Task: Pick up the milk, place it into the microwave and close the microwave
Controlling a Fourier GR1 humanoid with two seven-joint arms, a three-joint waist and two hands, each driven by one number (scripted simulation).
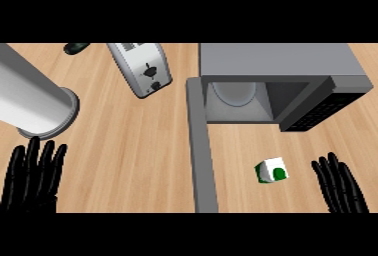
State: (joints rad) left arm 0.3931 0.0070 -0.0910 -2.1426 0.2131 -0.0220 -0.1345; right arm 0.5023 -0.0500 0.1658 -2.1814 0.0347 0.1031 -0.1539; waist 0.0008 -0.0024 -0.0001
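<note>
Here: milk (272,171) on bench (133,150), just left of open right hand (339,186); microwave (280,82) open beyond; left hand (31,177) open.

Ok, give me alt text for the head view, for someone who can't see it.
A small green-and-white milk carton stands on a wooden counter in front of an open microwave, its door swung toward the viewer. Two black hands rest open at the bottom corners, left and right; a toaster lies behind.

Light wood-grain counter top (125,150), matt. Grey metal-look box microwave (280,62) above the right hand (338,186), dull finish. Small white-and-green milk carton (272,170) left of that hand, smooth. Silver toaster (140,67), brushed-metal look.
</note>
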